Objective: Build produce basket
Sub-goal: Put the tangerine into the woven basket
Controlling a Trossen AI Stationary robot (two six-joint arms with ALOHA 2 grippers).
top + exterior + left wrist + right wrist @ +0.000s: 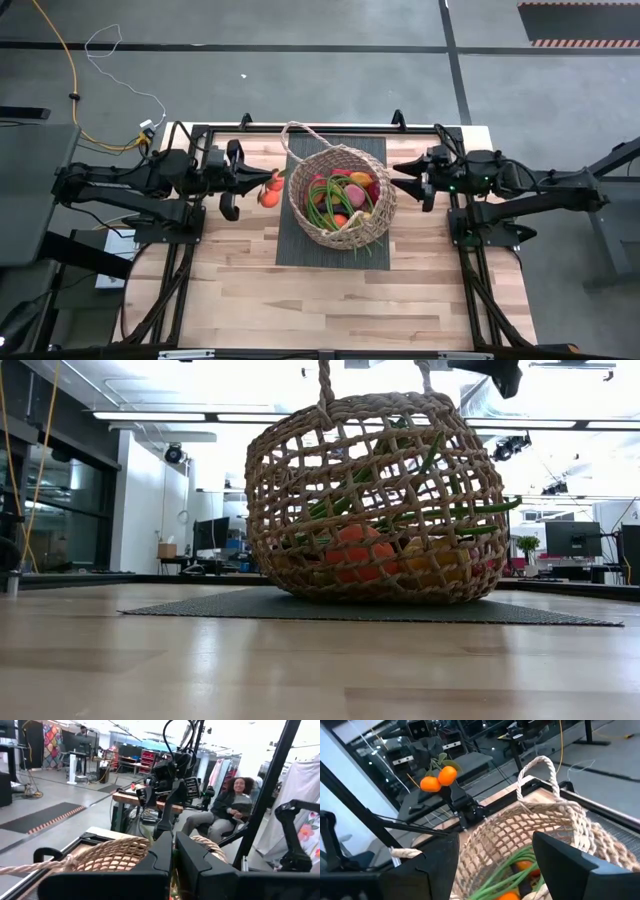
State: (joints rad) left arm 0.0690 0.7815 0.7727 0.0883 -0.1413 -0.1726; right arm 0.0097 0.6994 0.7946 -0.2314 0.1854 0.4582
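A wooden table (300,300) stands on a grey concrete floor in a large workshop lit by ceiling strip lights; desks, monitors and racks fill the space behind it, and a seated person (227,807) shows beyond the far arm in the left wrist view. No brand, label or writing can be read. A dark woven mat (300,250) lies at the table's middle, and the basket (345,205) rests on it, tilted, one loop handle (300,135) arching beside its rim. Inside lie green bean stalks (325,205), an orange (340,220), a yellow fruit (360,180) and red pieces.

The left gripper (268,186) hangs just outside the basket's rim, on the side away from the right arm, its fingers clenched on the stem of a sprig of two small oranges (439,778), which dangle in the air, clear of the table. The right gripper (397,178) sits just beside the opposite rim, its fingers (570,865) spread apart with nothing between them, the basket's opening straight ahead of it.
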